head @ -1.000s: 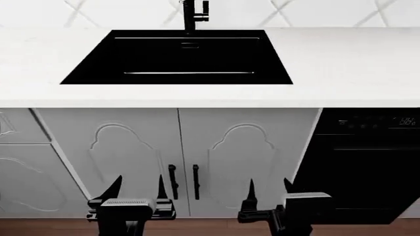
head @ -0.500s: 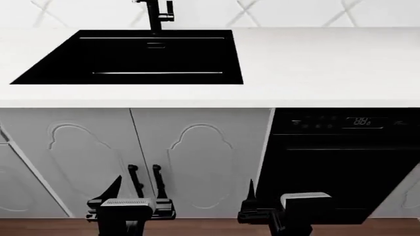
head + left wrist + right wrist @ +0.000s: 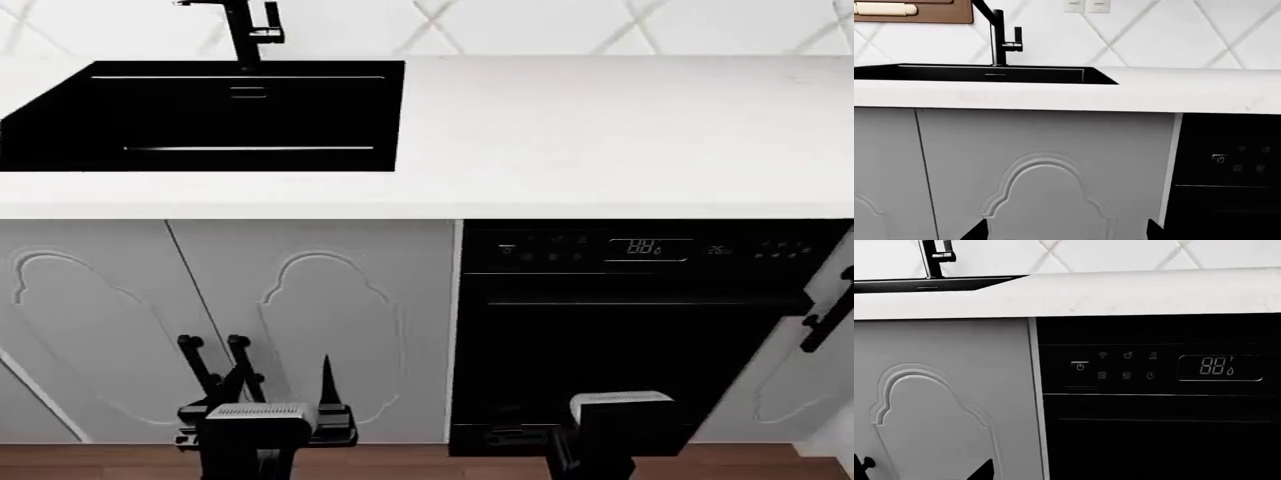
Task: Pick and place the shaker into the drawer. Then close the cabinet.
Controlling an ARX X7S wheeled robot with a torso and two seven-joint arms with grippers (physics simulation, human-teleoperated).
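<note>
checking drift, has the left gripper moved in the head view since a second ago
No. The left gripper sits at the same spot in the head view; only the sink and counter slid left as the view shifted.

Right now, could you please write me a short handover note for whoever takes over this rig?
Left gripper: jaws open, empty, low in front of the pale grey moulded under-counter cabinet.
Right gripper: low in front of the black built-in appliance with the lit display. It is dark against dark, so I cannot tell its state.
The shaker is in no view, and no open drawer is visible. A pale panel with a black bar handle is cut off at the head view's right edge.
Done: nothing visible.
Left: find and pick the shaker, place it in the drawer, close the cabinet.
</note>
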